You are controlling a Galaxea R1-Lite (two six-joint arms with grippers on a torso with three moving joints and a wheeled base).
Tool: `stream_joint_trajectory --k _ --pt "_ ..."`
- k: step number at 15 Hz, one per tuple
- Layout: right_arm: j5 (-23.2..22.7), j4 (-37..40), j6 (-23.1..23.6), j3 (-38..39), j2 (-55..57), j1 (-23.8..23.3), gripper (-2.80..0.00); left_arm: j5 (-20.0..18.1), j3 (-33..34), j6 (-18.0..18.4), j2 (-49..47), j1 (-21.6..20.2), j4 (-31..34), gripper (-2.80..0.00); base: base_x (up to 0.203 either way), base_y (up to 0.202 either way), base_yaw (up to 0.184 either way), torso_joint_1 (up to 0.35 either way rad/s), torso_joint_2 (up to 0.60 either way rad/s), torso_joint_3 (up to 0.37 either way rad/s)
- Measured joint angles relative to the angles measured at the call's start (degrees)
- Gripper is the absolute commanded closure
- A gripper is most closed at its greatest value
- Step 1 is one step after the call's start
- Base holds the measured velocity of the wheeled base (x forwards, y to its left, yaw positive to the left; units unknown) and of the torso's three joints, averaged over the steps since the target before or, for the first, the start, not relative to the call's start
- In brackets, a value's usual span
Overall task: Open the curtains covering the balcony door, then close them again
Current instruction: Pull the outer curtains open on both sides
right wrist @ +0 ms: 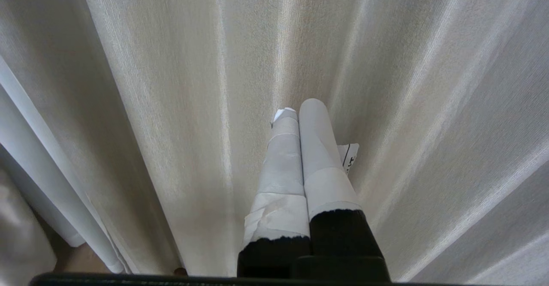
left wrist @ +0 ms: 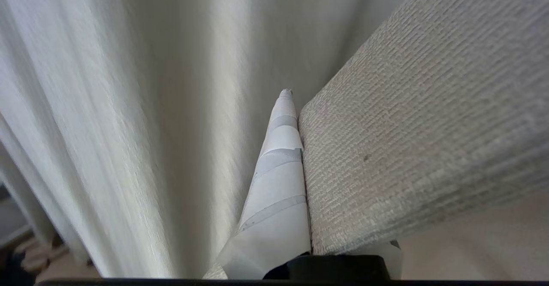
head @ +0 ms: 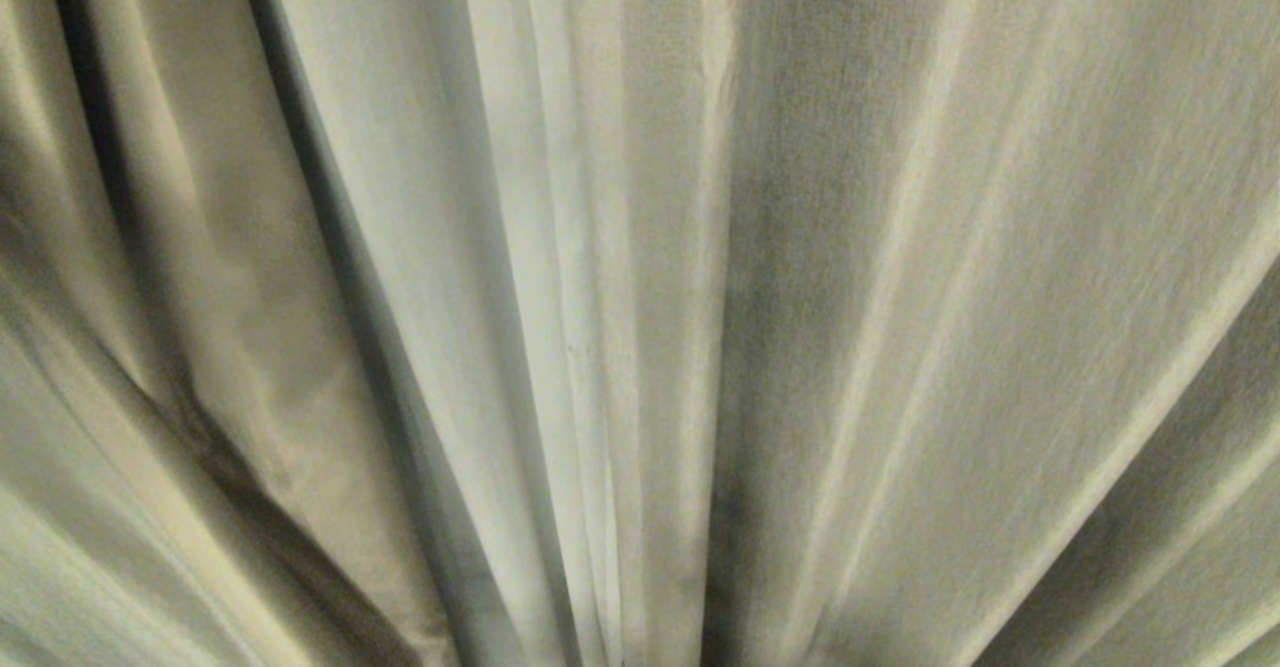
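Curtains [head: 640,307] fill the whole head view: cream, finely woven fabric in long pleats that fan outward from the bottom centre, with darker folds at the left and a brighter band just left of centre. No arm shows in this view. Left wrist view: the left gripper [left wrist: 296,149] has its jaws clamped on a fold of curtain fabric [left wrist: 420,127], which lies pressed against one taped white finger [left wrist: 279,179] and hides the other; more pleated cloth hangs close beyond. A strip of floor [left wrist: 25,251] shows at one corner. Right wrist view: the right gripper [right wrist: 300,149] points at the pleats with its two taped fingers [right wrist: 319,149] pressed together, holding nothing; the cloth hangs just beyond their tips.
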State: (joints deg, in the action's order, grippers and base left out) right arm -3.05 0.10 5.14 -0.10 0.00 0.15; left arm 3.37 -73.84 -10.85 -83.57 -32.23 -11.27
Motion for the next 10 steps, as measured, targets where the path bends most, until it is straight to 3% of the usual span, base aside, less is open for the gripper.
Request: stream_joint_trajectory --k 5,10 --pt "0.01 0.01 0.00 0.00 0.00 0.01 0.00 -5.65 -0.97 -0.12 -2.66 -5.09 -3.84 0.00 0.000 0.000 0.000 0.000 0.00 0.000" --pt "0.01 0.00 -0.01 0.00 0.00 0.01 0.00 -8.58 -1.10 -0.26 -4.80 -9.44 -6.15 0.00 0.000 0.000 0.000 0.000 0.00 0.000"
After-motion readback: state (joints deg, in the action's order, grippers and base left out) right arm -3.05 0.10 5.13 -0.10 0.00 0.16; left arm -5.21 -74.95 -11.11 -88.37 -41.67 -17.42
